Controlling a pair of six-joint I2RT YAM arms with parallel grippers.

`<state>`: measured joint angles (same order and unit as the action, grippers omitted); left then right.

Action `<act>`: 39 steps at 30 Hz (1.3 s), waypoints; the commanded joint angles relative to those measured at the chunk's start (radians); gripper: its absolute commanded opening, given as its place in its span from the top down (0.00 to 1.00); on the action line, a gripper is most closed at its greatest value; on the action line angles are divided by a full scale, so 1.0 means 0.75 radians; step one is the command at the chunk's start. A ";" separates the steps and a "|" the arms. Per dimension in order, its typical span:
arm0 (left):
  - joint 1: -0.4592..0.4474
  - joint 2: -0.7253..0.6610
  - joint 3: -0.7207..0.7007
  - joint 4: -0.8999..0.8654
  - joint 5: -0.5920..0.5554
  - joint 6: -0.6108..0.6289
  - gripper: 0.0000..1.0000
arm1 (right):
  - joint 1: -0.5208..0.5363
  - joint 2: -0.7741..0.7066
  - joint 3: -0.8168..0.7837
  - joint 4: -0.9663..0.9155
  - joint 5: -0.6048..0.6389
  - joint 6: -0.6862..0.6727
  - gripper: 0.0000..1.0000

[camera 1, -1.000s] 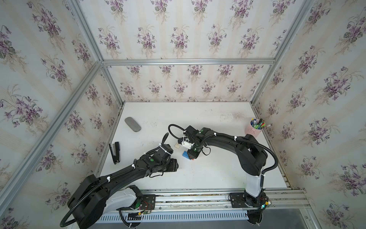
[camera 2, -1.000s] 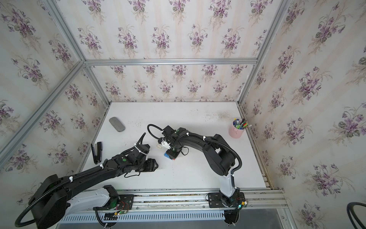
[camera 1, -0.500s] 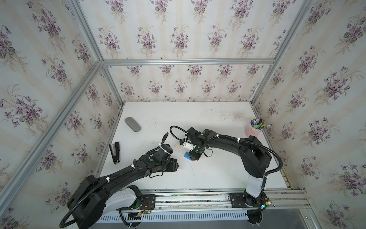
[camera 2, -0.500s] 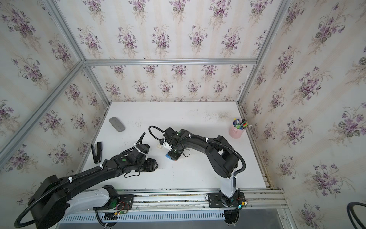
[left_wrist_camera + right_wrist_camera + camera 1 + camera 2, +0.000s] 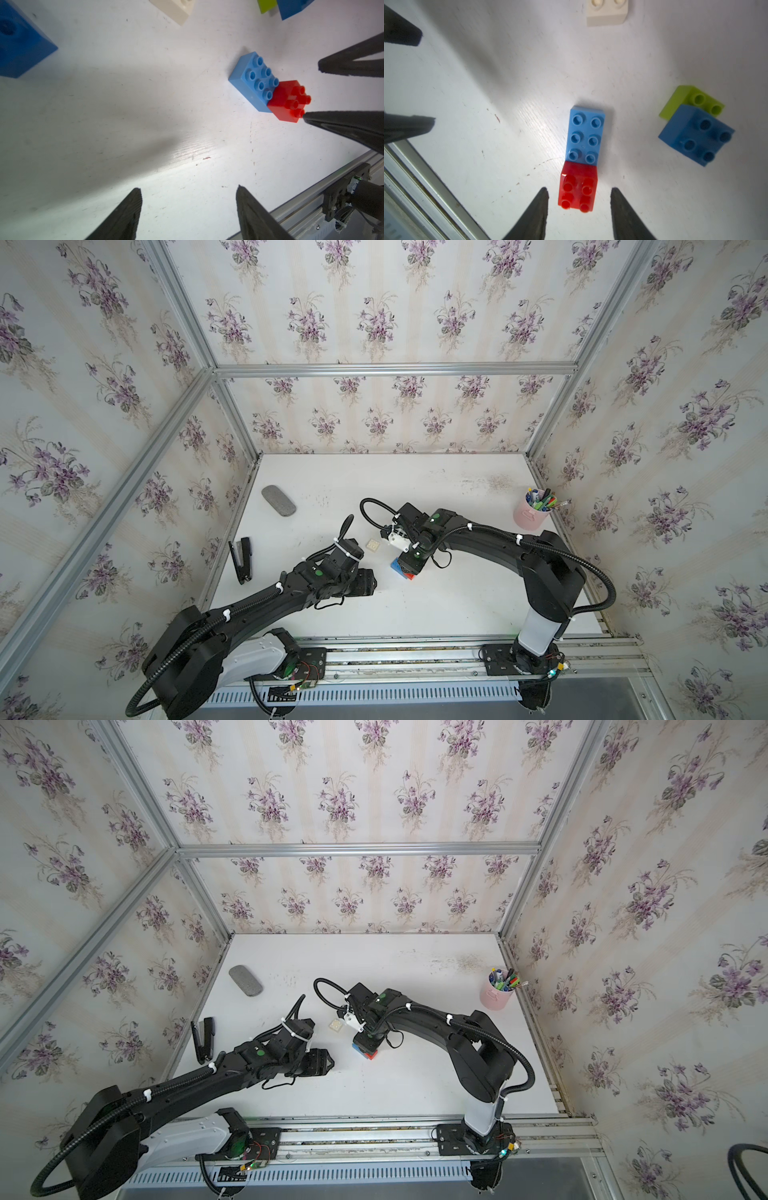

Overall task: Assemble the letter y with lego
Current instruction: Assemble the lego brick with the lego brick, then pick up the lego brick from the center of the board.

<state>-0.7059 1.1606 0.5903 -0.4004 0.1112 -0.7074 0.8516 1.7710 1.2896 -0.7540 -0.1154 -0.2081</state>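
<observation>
1 red studded plastic brick (image 5: pixel 578 191) is seated on 1 long light blue brick (image 5: pixel 584 135), on the bench (image 5: pixel 488 83). The right jaws are released above it; the left jaws are released, empty. To be joined: white brick (image 5: pixel 606 14), lime green brick (image 5: pixel 685 99), 2 dark blue bricks (image 5: pixel 695 135).

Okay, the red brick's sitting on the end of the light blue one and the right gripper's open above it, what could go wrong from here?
1. The red brick sits on only the end of the light blue brick; such a short joint may tip or pop loose under pressure.
2. The right gripper is just above the red brick, so a dip on the way out could knock it.
3. The left gripper, open over bare table, is close by; the arms might clash.
</observation>
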 commanded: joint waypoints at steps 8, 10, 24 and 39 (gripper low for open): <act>0.110 0.017 0.144 -0.135 -0.060 0.086 0.27 | 0.000 -0.301 -0.150 0.239 0.091 0.246 0.54; 0.144 0.046 0.184 -0.156 -0.047 0.112 0.27 | 0.000 -0.412 -0.255 0.332 0.074 0.319 0.54; 0.193 0.582 0.680 -0.325 -0.008 0.316 0.32 | 0.004 -0.908 -0.790 0.690 -0.090 0.733 0.55; 0.193 0.938 0.987 -0.446 -0.082 0.481 0.33 | 0.004 -0.965 -0.848 0.728 -0.124 0.768 0.56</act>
<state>-0.5617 1.8496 1.3178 -0.7036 0.0563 -0.3801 0.8528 1.0424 0.6472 -0.2375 -0.2020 0.3485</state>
